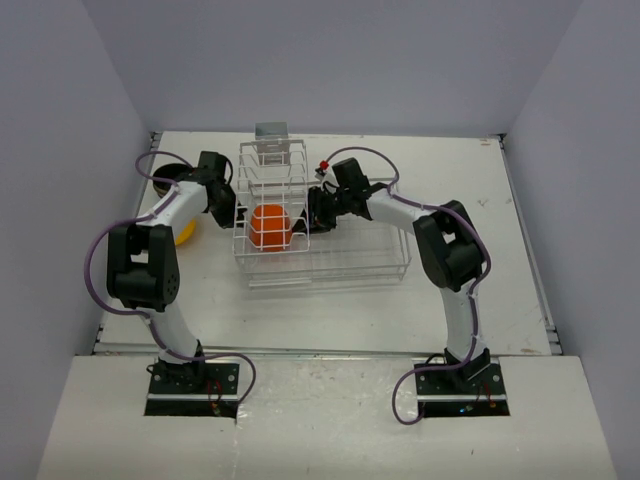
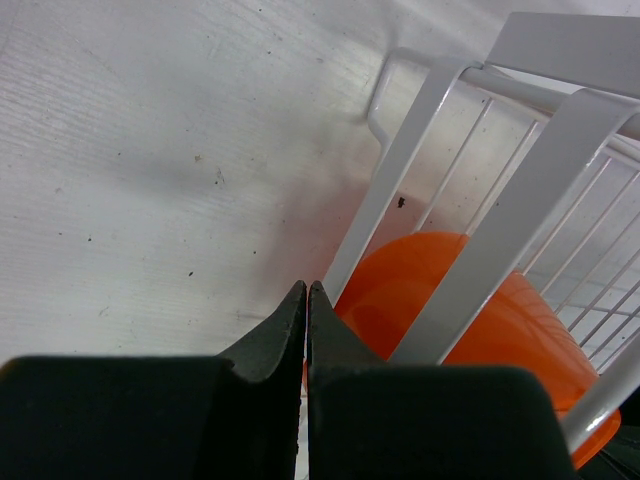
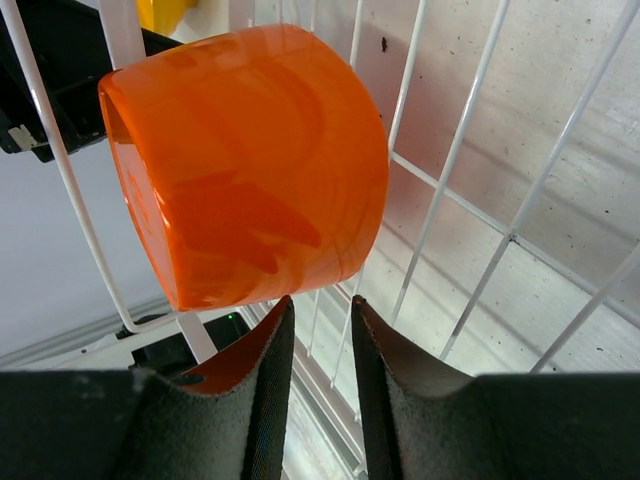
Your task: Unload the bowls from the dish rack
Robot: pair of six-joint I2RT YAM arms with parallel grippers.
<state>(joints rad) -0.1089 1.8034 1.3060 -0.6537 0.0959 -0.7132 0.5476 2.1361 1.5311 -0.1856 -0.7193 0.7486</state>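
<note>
The orange-red bowl (image 1: 270, 227) stands on edge inside the tall slotted section of the white wire dish rack (image 1: 330, 268). My left gripper (image 1: 229, 197) is shut and empty, just outside the rack's left wall; in the left wrist view its tips (image 2: 306, 286) sit beside a rack bar (image 2: 400, 170) with the bowl (image 2: 480, 320) behind it. My right gripper (image 1: 312, 210) is at the tall section's right side, jaws narrowly open and empty (image 3: 320, 302), just under the bowl (image 3: 250, 160). A yellow bowl (image 1: 187, 233) and a black bowl (image 1: 168, 178) lie left of the rack. The mint and patterned bowls are out of view.
The rack's low basket (image 1: 395, 262) stretches right of the tall section, under my right arm. A small grey piece (image 1: 272, 130) stands at the rack's far end. The left arm (image 1: 180, 205) partly covers the yellow and black bowls. White walls enclose the table.
</note>
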